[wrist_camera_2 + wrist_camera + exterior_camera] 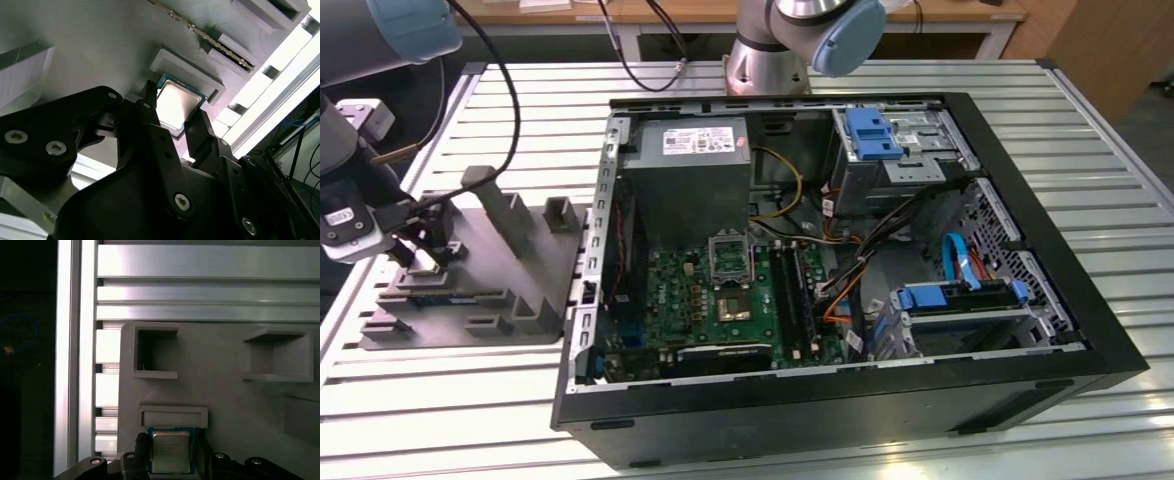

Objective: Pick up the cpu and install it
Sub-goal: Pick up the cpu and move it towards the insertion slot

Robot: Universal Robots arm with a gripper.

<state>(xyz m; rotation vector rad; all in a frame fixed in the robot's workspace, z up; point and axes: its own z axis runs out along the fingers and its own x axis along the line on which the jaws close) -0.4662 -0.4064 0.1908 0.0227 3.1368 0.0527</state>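
Note:
The cpu is a small square chip with a pale silvery top and a teal rim. It sits between the two black fingers of my gripper, which press on its opposite edges. It overlaps the raised grey frame of its nest on the grey tray. In the exterior view my gripper hangs over the tray's far-left part. The motherboard's socket lies open inside the case, well off to the exterior view's right.
The grey tray carries several upright posts and empty pockets. A memory stick lies in a tray slot. The open black computer case holds cables, a drive cage and a power supply. A second arm's base stands behind it.

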